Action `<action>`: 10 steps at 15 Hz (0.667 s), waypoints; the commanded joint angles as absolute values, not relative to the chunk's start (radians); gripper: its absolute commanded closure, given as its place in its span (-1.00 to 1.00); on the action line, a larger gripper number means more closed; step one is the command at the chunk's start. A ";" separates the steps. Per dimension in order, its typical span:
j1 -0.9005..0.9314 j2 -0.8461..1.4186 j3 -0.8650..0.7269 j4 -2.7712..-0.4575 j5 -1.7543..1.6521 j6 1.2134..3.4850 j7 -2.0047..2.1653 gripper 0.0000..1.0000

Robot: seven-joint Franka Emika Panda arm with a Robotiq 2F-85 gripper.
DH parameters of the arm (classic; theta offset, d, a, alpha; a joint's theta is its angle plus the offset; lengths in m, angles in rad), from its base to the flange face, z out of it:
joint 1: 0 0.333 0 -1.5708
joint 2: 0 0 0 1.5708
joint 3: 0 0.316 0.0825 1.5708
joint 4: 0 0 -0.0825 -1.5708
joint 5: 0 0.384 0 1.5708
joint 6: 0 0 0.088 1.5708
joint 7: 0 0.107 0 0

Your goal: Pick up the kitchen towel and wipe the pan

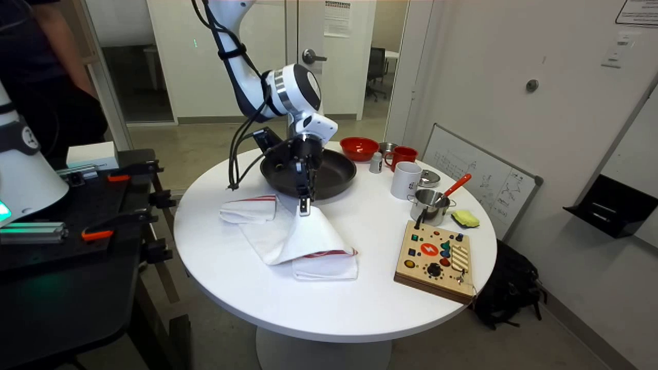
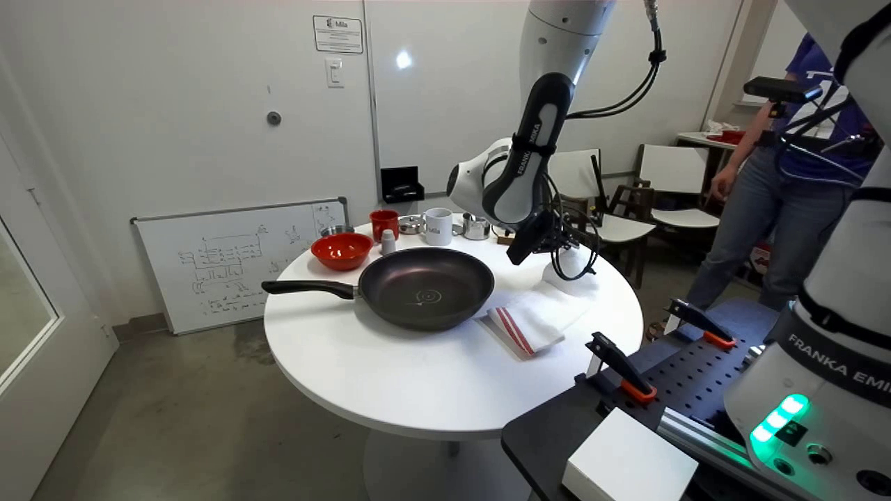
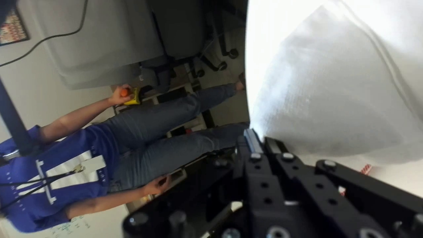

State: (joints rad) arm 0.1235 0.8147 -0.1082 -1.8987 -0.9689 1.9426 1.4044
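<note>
The white kitchen towel (image 1: 313,236) with red stripes lies partly folded on the round white table. My gripper (image 1: 305,206) is shut on the towel and holds a pinched part up as a peak; the rest lies on the table. In the wrist view, the towel (image 3: 330,92) hangs from the closed fingertips (image 3: 260,142). In an exterior view, the towel's striped folded end (image 2: 525,323) lies beside the black pan (image 2: 424,299). The pan (image 1: 336,177) sits upright behind the gripper, its handle pointing away from the towel. The fingertips are hidden in that exterior view.
A red bowl (image 1: 360,148), a grey shaker (image 1: 376,163), a red mug (image 1: 403,156), a white mug (image 1: 405,180) and a metal pot (image 1: 429,205) stand near the pan. A yellow sponge (image 1: 465,218) and a wooden switch board (image 1: 437,259) lie at the table's edge. A person (image 3: 109,142) stands nearby.
</note>
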 commanded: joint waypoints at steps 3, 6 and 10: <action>-0.004 0.840 -0.121 -1.920 -0.953 2.257 1.515 0.91; 0.003 0.855 -0.178 -1.932 -1.001 2.359 1.601 0.92; 0.049 0.874 -0.234 -1.934 -1.088 2.367 1.678 0.93</action>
